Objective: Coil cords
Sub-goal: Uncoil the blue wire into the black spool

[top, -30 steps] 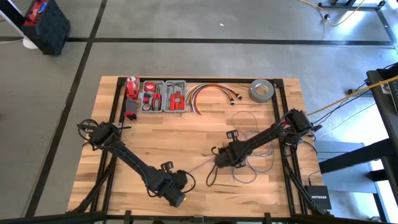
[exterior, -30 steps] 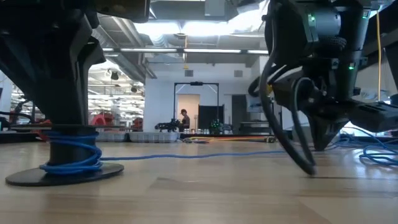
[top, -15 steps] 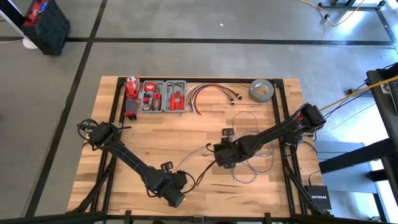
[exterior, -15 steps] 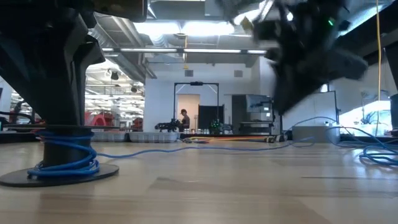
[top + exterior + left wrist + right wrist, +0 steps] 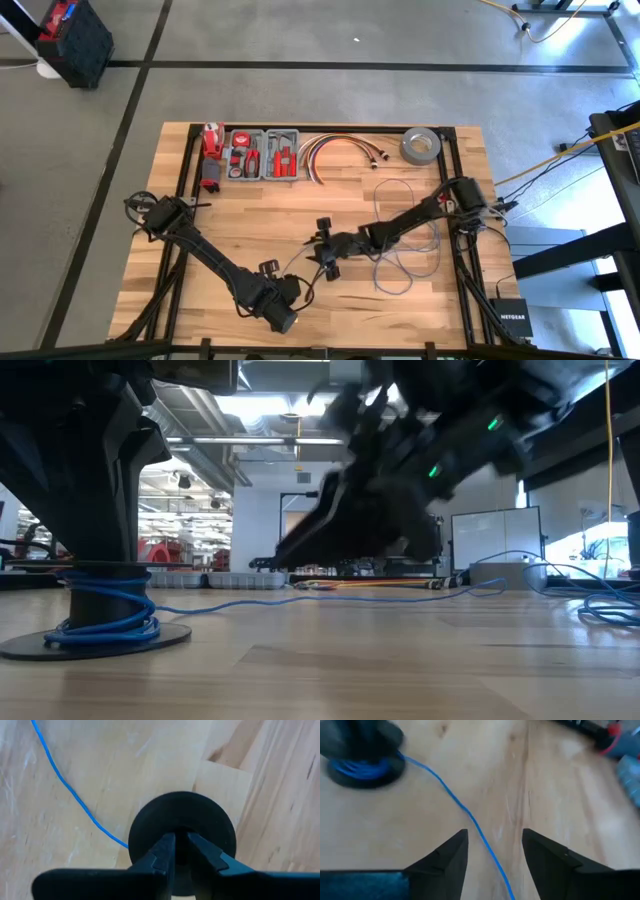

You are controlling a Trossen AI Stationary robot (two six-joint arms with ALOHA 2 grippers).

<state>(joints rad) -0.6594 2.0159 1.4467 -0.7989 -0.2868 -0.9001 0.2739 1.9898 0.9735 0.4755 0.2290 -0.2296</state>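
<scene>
left pincer (image 5: 180, 851): clamped on spool (image 5: 182, 827) | right pincer (image 5: 492, 851): apart, above blue wire (image 5: 465, 812) | desk (image 5: 250, 225)

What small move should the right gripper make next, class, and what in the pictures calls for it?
Probably lower and shut on the blue wire. The right gripper hangs open with the wire running between its fingers, not gripped. The wire leads to the spool, which already carries some turns, and the left gripper is closed on that spool, so more wire could be fed round it.

Left gripper (image 5: 283, 318) sits low at frame's bottom centre; right gripper (image 5: 492, 851), mid-frame, holds its fingers spread apart.
</scene>
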